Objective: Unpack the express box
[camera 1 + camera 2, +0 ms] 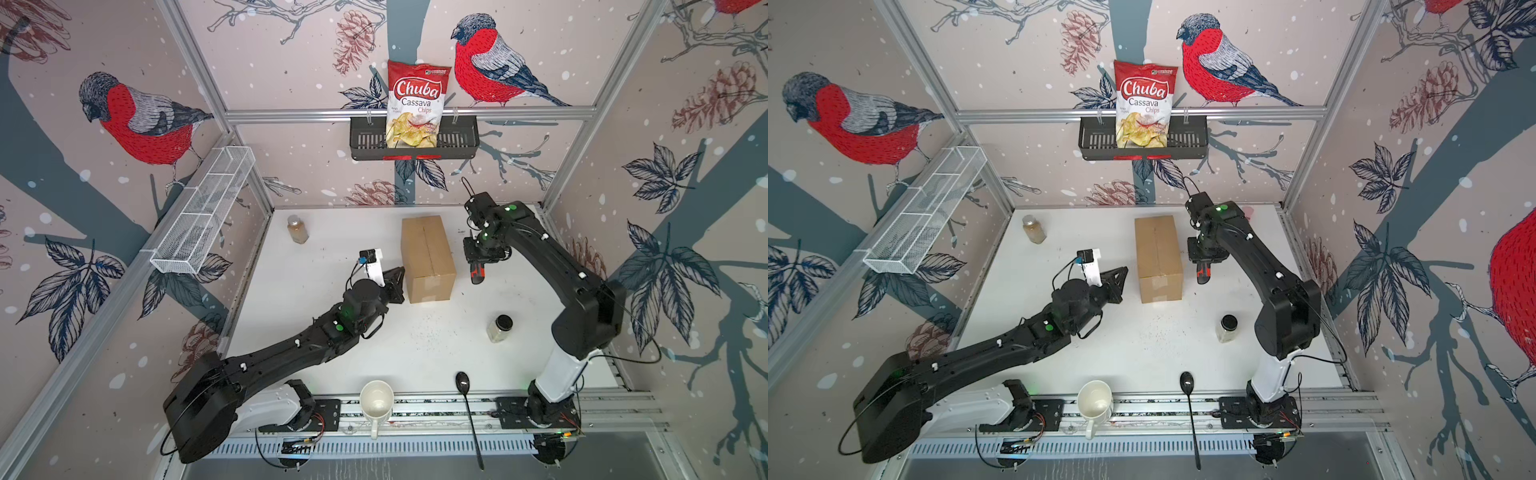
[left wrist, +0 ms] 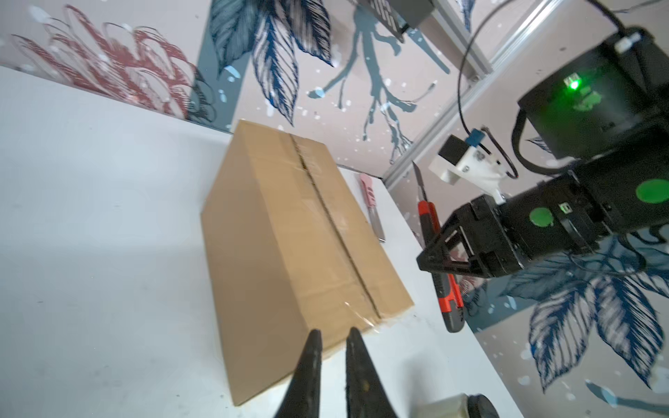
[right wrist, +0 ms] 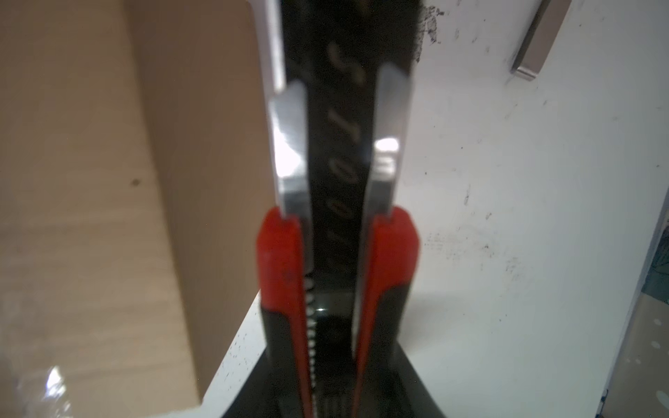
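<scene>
As left arm [image 1: 291,349] stretches, right pincer [image 1: 485,257] clasps cutter [image 1: 478,275]

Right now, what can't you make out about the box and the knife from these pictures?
express box contents: hidden in every view by its closed, taped flaps.
utility knife blade: under the right gripper in both top views; blurred, edge-cut in the right wrist view.
pink-handled tool beyond the box: too small in the left wrist view to identify.

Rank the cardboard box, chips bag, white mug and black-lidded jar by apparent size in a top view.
1. chips bag and cardboard box: look alike, not ranked; the bag sits higher, likely nearer the camera.
2. white mug
3. black-lidded jar
</scene>
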`<state>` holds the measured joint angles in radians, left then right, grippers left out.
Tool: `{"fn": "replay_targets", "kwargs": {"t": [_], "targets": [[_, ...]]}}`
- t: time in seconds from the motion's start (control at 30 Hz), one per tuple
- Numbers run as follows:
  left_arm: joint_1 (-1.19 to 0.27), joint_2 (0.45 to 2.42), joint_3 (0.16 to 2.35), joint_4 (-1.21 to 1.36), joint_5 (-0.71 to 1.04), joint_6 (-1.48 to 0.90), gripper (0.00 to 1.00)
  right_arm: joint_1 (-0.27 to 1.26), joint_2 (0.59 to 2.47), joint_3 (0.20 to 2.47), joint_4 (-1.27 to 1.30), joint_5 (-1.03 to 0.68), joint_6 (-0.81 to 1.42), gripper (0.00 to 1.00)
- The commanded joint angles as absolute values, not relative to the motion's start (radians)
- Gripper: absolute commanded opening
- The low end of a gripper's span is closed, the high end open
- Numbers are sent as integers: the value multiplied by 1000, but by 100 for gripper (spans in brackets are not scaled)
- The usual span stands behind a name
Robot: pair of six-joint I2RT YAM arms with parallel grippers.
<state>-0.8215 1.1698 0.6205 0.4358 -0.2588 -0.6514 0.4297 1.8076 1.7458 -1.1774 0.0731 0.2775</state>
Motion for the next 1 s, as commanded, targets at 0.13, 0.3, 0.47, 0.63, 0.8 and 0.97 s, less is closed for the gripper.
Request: {"fn": "replay_targets", "kwargs": {"t": [0.13, 0.3, 0.47, 0.63, 0.8, 0.97], "targets": [[-738, 1293, 667, 401, -191, -663, 14, 376, 1963, 1807, -976, 0, 73, 0], [-738, 1407, 702, 455, -177, -684, 13, 369, 2080, 1916, -955, -39, -11, 0], [-756, 1478, 720, 506, -184, -708, 12, 371, 2154, 1977, -942, -82, -62, 0], [-805, 1536, 754, 513, -210, -709, 12, 396, 2174, 1973, -925, -120, -102, 0], [-847, 1547, 752, 531, -241, -719, 11, 439, 2172, 1951, -900, -154, -104, 0], [-870, 1474, 699, 514, -306, -743, 11, 482, 2166, 1922, -894, -153, -75, 0]]}}
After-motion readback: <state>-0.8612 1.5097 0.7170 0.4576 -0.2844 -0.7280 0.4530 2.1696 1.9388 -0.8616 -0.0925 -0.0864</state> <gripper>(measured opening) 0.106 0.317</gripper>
